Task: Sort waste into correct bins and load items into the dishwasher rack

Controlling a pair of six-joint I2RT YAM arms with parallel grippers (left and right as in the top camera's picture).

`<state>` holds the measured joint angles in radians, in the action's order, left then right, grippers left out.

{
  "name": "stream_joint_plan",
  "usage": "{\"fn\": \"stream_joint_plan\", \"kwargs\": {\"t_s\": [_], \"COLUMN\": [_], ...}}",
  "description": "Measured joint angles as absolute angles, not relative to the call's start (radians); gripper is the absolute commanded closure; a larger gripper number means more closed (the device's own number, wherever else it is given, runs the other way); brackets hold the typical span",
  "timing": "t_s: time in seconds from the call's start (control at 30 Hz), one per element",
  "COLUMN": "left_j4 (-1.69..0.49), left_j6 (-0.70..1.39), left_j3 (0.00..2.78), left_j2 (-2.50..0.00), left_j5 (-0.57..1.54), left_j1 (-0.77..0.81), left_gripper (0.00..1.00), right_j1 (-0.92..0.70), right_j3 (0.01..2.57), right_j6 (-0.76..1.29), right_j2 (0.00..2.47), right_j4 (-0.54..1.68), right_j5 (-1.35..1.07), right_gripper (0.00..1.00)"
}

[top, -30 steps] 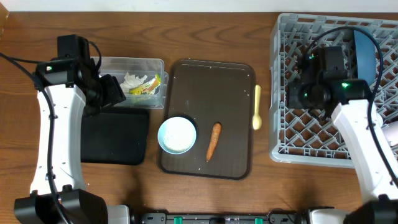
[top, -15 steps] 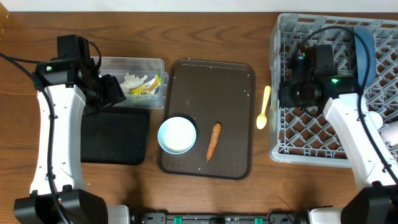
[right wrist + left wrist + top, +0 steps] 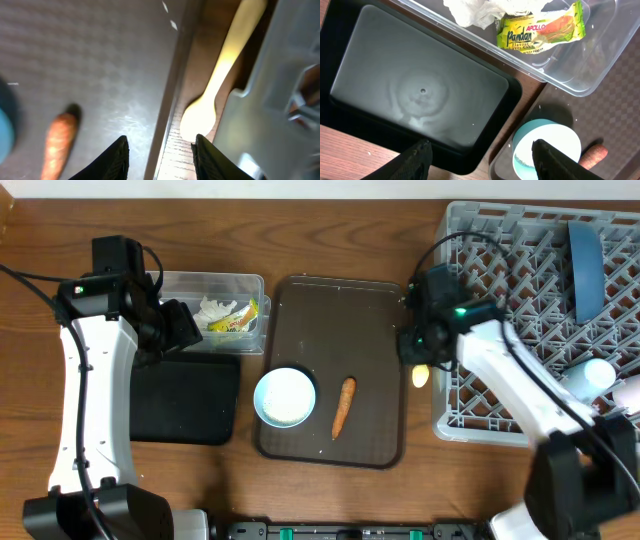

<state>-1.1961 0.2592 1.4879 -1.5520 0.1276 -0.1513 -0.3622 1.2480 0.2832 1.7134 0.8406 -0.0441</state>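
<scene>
Waste at far left: crumpled paper (image 3: 480, 10) and a yellow-green wrapper (image 3: 540, 32), side by side and touching, inside the clear tub (image 3: 185, 288). Just in front of the tub, the black tray (image 3: 420, 90), with only a faint smear on its floor. Above that tray's back edge, the left hand (image 3: 480, 150): spread wide, gripping nothing, touching nothing.

Next along, the brown tray (image 3: 340, 320) in the middle of the counter (image 3: 330, 230). Near its front left corner, the white bowl (image 3: 285, 397), upright. Just right of it and apart from it, the carrot (image 3: 343, 406), lying lengthwise. A couple of white grains (image 3: 173, 24) close to the tray's right rim.

Then the pale yellow spoon (image 3: 220, 75), flat on the counter in the narrow gap between brown tray and rack (image 3: 520, 250), bowl end toward the front. Low over that gap, the right hand (image 3: 160, 150): parted, nothing clamped between the tips, one tip over the brown tray, the other just short of the spoon's bowl end. Contact with the spoon impossible to tell.

Farthest right, in the rack: the blue plate (image 3: 585, 265) on edge toward the back, and a pale cup (image 3: 590, 375) lying among the pegs near the right side.
</scene>
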Motion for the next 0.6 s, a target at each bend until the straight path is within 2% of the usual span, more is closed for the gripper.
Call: {"fn": "stream_joint_plan", "kwargs": {"t_s": [0.2, 0.6], "left_j4": [-1.196, -1.187], "left_j6": [0.259, 0.259], "left_j3": [1.488, 1.488], "left_j2": [-1.552, -1.552], "left_j5": [0.127, 0.128], "left_j1": [-0.151, -0.151], "left_gripper": [0.33, 0.34], "right_j1": [-0.369, -0.376], "right_j3": [1.248, 1.248], "right_j6": [0.386, 0.479], "right_j2": [1.813, 1.824], "right_j4": [0.86, 0.936], "right_j5": [0.026, 0.15], "right_gripper": [0.6, 0.6]}}
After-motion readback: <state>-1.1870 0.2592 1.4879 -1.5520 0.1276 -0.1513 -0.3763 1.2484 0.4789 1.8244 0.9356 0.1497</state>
